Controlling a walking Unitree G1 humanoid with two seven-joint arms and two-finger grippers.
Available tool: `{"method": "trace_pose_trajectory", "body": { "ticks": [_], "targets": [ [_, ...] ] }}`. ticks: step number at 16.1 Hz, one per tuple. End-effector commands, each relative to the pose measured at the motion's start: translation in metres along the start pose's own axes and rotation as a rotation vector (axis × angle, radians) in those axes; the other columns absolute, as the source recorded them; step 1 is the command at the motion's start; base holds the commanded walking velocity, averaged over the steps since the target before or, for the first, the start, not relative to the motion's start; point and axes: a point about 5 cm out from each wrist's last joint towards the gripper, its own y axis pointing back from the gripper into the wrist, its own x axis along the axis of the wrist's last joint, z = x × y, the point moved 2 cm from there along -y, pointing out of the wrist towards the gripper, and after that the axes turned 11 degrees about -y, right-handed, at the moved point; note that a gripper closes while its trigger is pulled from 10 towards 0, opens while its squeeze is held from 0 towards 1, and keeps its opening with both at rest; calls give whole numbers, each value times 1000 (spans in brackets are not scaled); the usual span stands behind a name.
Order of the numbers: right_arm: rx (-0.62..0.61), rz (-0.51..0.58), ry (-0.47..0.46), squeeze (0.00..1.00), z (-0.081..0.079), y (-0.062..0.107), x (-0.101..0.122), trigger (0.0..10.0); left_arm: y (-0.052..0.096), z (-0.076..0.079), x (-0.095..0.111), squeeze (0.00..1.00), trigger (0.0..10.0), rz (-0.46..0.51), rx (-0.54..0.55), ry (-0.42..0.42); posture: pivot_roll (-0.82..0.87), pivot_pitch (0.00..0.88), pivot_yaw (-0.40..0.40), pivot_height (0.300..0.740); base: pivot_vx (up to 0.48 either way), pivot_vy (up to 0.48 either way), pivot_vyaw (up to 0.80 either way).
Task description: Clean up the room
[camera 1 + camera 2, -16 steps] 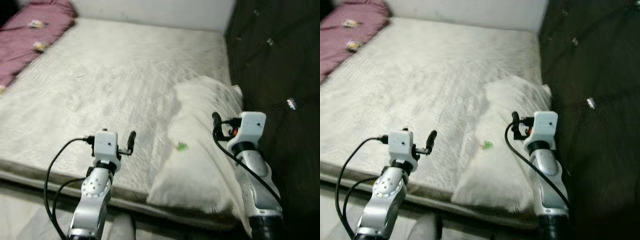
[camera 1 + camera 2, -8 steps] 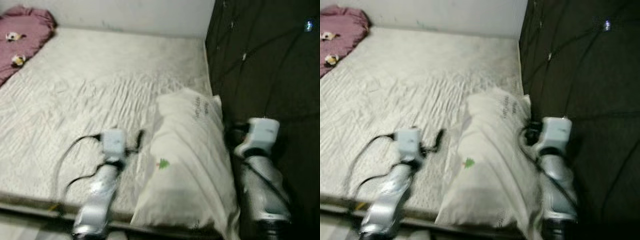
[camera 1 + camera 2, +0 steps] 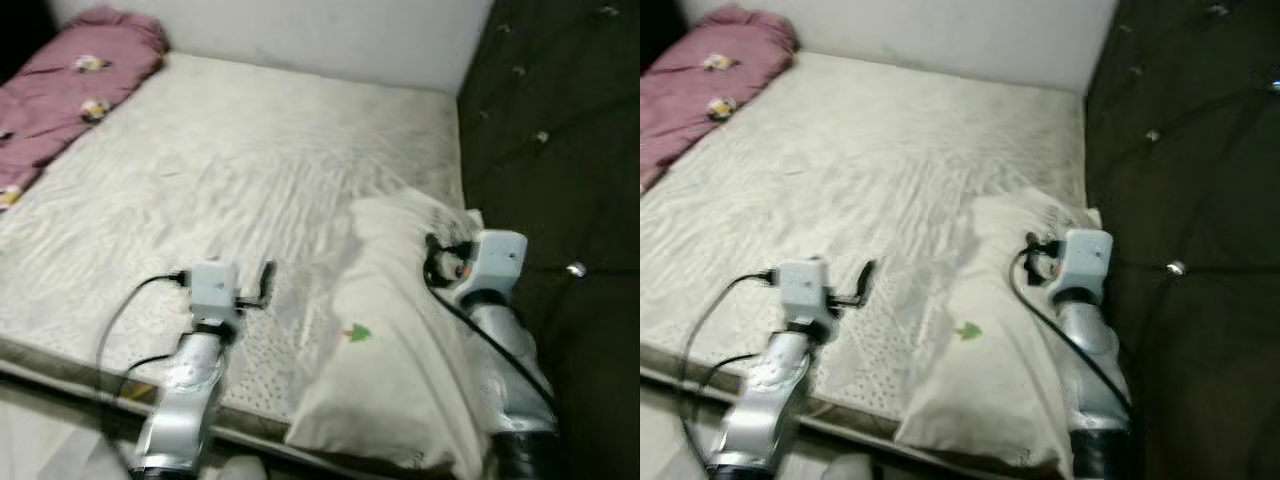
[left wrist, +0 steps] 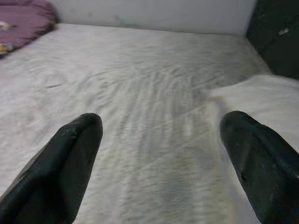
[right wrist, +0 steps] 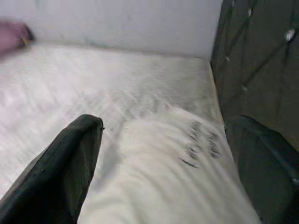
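Note:
A white pillow [image 3: 400, 340] with a small green mark lies along the bed's right side, against the dark tufted headboard [image 3: 560, 120]. My right gripper [image 5: 163, 154] is open above the pillow's far half, with nothing between its fingers [image 5: 74, 158]. My left gripper [image 4: 161, 154] is open too, held over the bare white mattress [image 3: 230, 170] to the left of the pillow; its black fingers [image 4: 65, 158] are spread wide. A crumpled pink blanket [image 3: 70, 90] with small printed figures lies at the far left corner of the bed.
A pale wall [image 3: 320, 35] runs behind the bed. The mattress's near edge [image 3: 80, 380] lies just in front of me.
The camera swung right and then back left, so the whole scene shifted. Both arms stay raised over the bed, each gripper open as before.

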Motion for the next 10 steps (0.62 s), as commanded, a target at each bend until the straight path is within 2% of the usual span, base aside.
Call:
{"method": "trace_pose_trajectory", "body": {
  "ticks": [1, 10],
  "targets": [
    [-52, -9, 11, 0, 18, 4, -1, 10000, -4, 10, 8, 0, 10000, 20, -27, 12, -20, 0, -6, 740, 0, 480, 0],
    [-10, -13, -5, 0, 14, 6, -5, 10000, -4, 12, 7, 0, 10000, 21, -30, 3, -22, 0, -11, 740, 0, 480, 0]
  ]
}}
